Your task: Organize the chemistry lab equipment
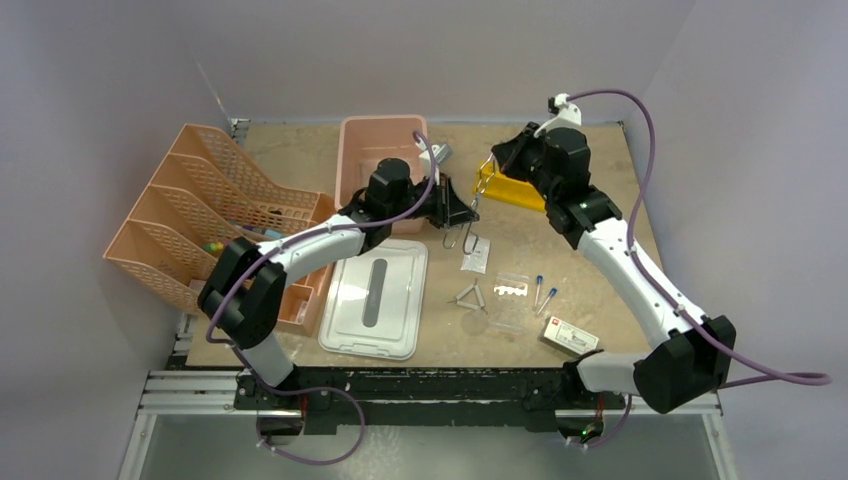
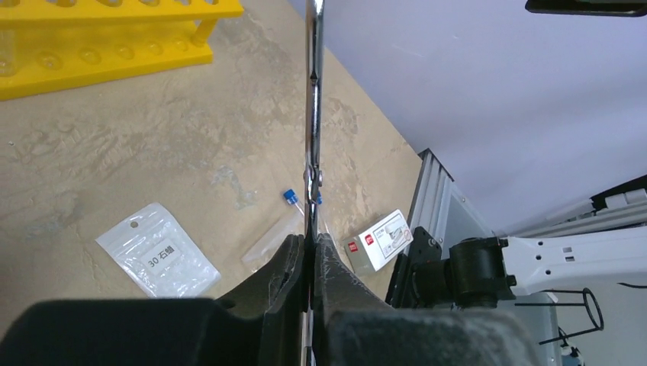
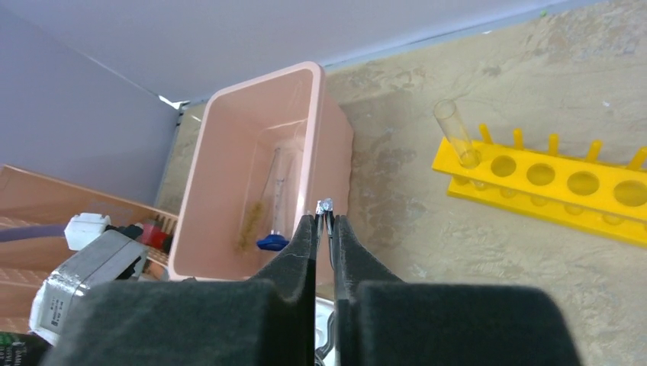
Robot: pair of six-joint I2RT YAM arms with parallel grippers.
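Observation:
Both grippers are shut on one pair of wire metal tongs (image 1: 466, 228), which hangs above the table between the pink tub and the yellow tube rack (image 1: 515, 190). In the left wrist view my left gripper (image 2: 310, 238) pinches the tongs (image 2: 313, 114), which run straight up out of the frame. My right gripper (image 3: 325, 217) pinches the tongs' shiny tips (image 3: 324, 205). One clear glass tube (image 3: 455, 133) stands in the rack (image 3: 549, 183). A measuring cylinder with a blue foot (image 3: 278, 191) lies inside the tub (image 3: 259, 99). Blue-capped vials (image 1: 545, 292) and a labelled packet (image 2: 160, 252) lie on the table.
The peach mesh organizer (image 1: 200, 220) stands at the left. The tub's white lid (image 1: 375, 295) lies near the front. A wire triangle (image 1: 470, 296), a clear packet (image 1: 510, 288) and a small white box (image 1: 568, 335) lie front right.

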